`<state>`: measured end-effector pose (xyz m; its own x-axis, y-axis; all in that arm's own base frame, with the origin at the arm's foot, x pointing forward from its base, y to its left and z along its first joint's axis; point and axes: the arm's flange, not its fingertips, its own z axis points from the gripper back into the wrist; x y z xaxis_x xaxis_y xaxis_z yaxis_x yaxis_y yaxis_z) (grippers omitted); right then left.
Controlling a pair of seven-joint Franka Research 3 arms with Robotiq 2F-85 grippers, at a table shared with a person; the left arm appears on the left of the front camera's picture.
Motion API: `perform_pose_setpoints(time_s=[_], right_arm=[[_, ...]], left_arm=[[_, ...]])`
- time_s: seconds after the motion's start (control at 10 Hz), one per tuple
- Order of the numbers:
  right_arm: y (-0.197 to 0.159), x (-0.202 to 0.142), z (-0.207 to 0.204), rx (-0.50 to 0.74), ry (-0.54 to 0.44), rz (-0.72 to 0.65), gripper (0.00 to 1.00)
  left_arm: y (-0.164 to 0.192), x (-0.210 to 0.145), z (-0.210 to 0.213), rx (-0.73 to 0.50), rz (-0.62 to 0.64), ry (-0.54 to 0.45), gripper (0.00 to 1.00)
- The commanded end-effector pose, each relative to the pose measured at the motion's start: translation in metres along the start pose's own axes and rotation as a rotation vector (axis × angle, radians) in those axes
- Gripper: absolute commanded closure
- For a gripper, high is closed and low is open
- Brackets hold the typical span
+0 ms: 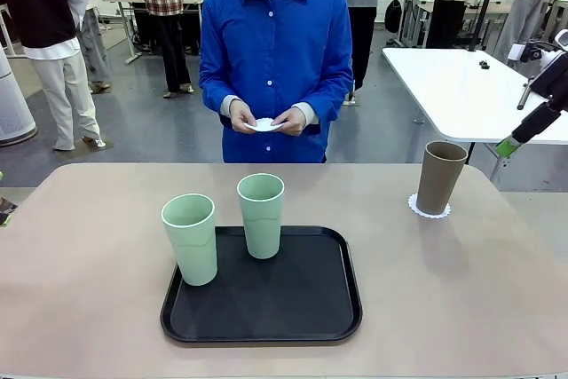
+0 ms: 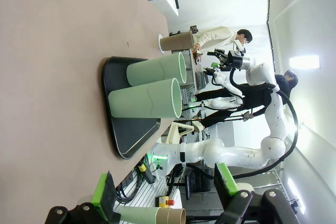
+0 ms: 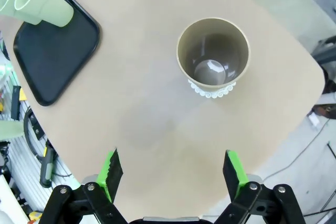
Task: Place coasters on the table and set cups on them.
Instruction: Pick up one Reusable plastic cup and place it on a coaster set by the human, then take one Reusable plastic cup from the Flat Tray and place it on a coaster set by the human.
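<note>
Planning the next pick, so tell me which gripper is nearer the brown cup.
Right. The right gripper hangs open above the table just short of the brown cup. The left gripper is at the table's opposite end, with the tray and both green cups between.

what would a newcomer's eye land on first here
A mint green cup and its twin stand upright on the black tray in the middle of the table. To the right, the brown cup already sits on a lacy white coaster, while the person in blue across the table holds another coaster.
</note>
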<state>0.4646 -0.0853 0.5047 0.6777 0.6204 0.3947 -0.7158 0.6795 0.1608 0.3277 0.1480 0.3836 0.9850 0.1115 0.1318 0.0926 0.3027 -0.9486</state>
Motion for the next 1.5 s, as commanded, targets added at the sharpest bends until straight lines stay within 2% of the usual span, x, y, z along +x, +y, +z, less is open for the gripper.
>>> perform_pose_setpoints(time_s=[0.0,1.4], right_arm=[[-0.0022,0.0018,-0.0016,0.010,-0.020,0.010,0.00],[-0.0003,-0.0004,0.0002,0.000,0.000,-0.001,0.00]], left_arm=[[-0.0008,-0.0005,0.0012,-0.011,-0.007,-0.008,0.00],[-0.0008,-0.0005,0.0012,-0.011,-0.007,-0.008,0.00]])
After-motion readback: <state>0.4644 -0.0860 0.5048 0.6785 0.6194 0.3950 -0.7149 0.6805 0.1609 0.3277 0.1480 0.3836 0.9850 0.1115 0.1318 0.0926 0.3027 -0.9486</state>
